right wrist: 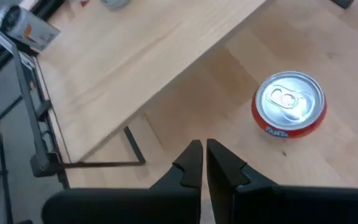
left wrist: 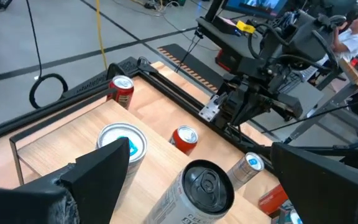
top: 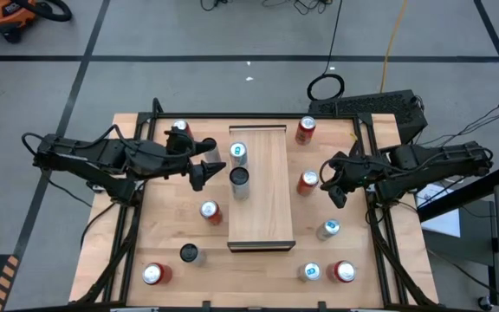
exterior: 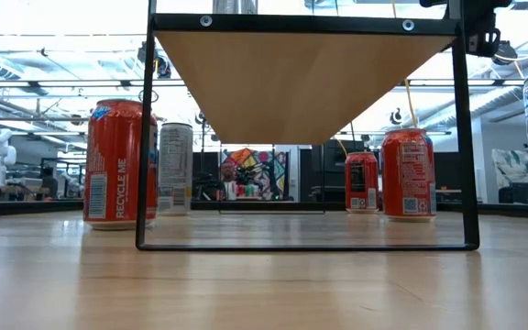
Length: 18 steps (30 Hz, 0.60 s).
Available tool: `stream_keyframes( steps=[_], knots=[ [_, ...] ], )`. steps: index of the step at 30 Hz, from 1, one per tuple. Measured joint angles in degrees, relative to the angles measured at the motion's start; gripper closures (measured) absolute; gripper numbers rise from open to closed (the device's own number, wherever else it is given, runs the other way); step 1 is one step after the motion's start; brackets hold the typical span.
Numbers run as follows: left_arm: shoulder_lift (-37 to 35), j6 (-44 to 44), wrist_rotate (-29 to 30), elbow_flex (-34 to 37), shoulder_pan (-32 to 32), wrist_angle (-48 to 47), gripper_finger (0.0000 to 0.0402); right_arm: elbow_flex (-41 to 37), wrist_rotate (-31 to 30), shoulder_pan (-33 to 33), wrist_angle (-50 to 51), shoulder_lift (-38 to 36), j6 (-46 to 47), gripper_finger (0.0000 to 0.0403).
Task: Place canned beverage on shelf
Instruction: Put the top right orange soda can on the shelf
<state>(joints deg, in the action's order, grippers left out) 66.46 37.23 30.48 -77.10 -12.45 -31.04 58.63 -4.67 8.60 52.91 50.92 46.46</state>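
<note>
Grey floor (top: 189,35) around the wooden tabletop (top: 171,238).

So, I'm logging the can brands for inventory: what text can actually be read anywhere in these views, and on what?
"RECYCLE ME": upright along the red can at left in the low view.
Red can in the right wrist view: white lettering on its side, "FANTA".
Other can labels and the far wall art: too small or blurred.

Two cans (top: 239,166) crowding the shelf (top: 267,208) toward ten o'clock on its board, bare wood free from centre down to six o'clock, a red can (top: 307,181) close off the three o'clock edge, another (top: 210,212) at eight o'clock.
</note>
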Motion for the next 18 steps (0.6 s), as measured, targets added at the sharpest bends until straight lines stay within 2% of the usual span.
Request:
stream_keyframes(
  steps=[9, 13, 18],
  knots=[
    [0.0, 7.0, 1.8, 0.0, 0.0, -2.3, 0.0008, 0.0, 2.4, 0.0, 2.4, 0.0, -0.2, 0.0399],
    [0.0, 7.6, 1.8, 0.0, 0.0, -2.5, 0.0008, 0.0, 6.3, 0.0, 2.3, 0.0, -3.2, 0.0384],
    [0.4, 9.0, 1.8, 0.0, 0.0, -2.5, 0.0008, 0.0, 8.1, 0.0, 2.3, 0.0, -6.5, 0.0356]
  ],
)
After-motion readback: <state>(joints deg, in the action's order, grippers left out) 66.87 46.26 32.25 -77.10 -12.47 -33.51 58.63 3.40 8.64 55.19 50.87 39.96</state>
